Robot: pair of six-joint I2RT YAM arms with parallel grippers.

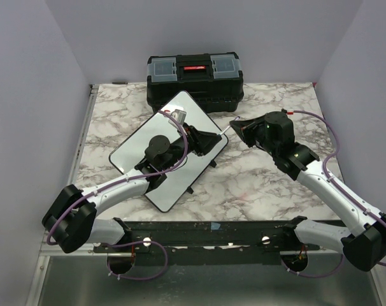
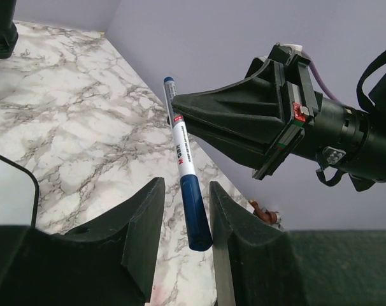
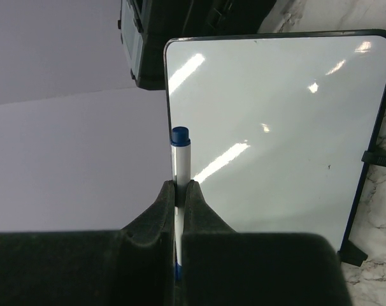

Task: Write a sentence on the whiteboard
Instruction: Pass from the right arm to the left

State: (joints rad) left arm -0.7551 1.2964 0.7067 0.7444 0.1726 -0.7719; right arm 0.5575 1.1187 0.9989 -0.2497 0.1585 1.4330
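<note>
A white marker [image 2: 183,159] with a dark blue cap hangs in the air between both arms. My right gripper [image 3: 180,186] is shut on its white barrel [image 3: 180,156], seen side-on in the left wrist view [image 2: 174,105]. My left gripper [image 2: 186,188] is open, and the capped end sits between its fingers with a gap on the left side. In the top view the two grippers [image 1: 213,141] [image 1: 236,125] meet at the right corner of the whiteboard [image 1: 130,153]. The whiteboard [image 3: 282,127] shows a plain white face. No sentence is in view.
A black toolbox [image 1: 194,80] with clear lid compartments stands just behind the whiteboard, and shows again in the right wrist view [image 3: 142,38]. The marble tabletop [image 1: 263,185] surrounds the board. Lilac walls close in three sides.
</note>
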